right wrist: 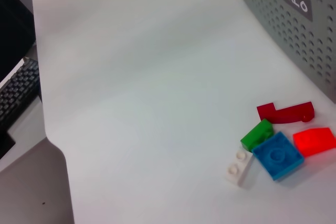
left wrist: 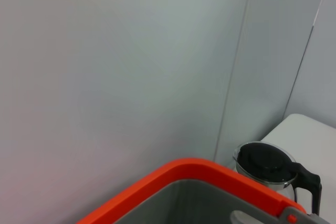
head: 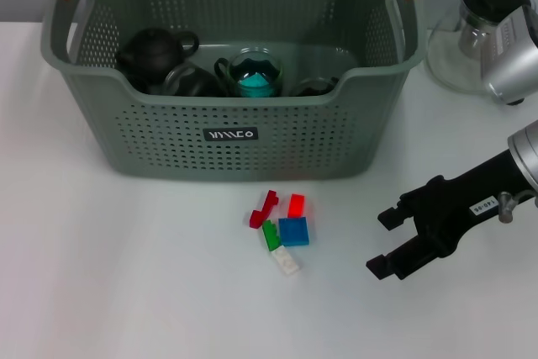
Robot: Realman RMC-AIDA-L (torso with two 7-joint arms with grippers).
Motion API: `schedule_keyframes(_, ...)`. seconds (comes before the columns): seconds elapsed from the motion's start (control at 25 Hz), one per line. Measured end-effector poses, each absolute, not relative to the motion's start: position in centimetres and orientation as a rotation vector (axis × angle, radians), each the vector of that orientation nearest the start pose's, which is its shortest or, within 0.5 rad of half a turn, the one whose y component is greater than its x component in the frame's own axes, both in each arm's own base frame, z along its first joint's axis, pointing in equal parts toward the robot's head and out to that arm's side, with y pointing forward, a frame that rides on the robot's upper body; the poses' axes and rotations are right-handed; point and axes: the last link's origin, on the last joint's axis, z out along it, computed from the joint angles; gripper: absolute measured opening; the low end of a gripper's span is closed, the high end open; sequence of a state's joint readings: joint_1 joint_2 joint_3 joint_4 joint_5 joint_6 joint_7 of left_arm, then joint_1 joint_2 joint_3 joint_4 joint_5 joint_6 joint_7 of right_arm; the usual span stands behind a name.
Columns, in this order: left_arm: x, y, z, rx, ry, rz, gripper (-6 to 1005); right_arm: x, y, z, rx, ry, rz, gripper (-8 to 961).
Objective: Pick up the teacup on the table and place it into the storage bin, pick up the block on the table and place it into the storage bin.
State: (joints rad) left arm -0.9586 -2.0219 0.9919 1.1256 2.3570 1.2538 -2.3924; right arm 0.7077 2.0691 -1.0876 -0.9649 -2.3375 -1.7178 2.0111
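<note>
Beside blocks (head: 282, 229), right hand (head: 384, 243) open; keyboard (right wrist: 18, 90) wrist-view only

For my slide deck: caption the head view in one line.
Open right gripper hovers beside toy blocks before the storage bin.

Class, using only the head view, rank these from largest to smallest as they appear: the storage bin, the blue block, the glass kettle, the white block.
1. Storage bin, by far the largest.
2. Glass kettle, partly cut off by the picture's edge.
3. Blue block.
4. White block, slightly smaller than the blue one.
</note>
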Motion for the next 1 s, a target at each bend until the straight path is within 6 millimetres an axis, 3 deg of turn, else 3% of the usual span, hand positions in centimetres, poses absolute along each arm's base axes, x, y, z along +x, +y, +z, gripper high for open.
schedule_keyframes(0.28, -7.0, 46.1, 7.2, -2.467, -0.672, -0.283, 516, 19.2, 34.4, -1.1, -3.099, 0.776, -0.168, 943)
schedule_keyframes(0.44, -6.3, 44.0, 8.7, -2.480, -0.592, -0.340, 705, 19.2, 34.5, -1.1, -3.097, 0.771, -0.165, 943)
schedule_keyframes(0.56, -5.3, 39.9, 10.1, -2.551, -0.445, -0.397, 820, 19.2, 34.5, -1.1, -3.094, 0.771, -0.163, 942)
schedule_keyframes(0.72, -5.6, 34.1, 10.0, -2.684, -0.258, -0.401, 957, 19.4, 34.6, -1.1, -3.083, 0.774, -0.160, 943)
schedule_keyframes(1.0, -8.7, 28.5, 8.0, -2.882, -0.263, -0.327, 960, 19.3, 34.8, -1.2, -3.080, 0.771, -0.159, 943)
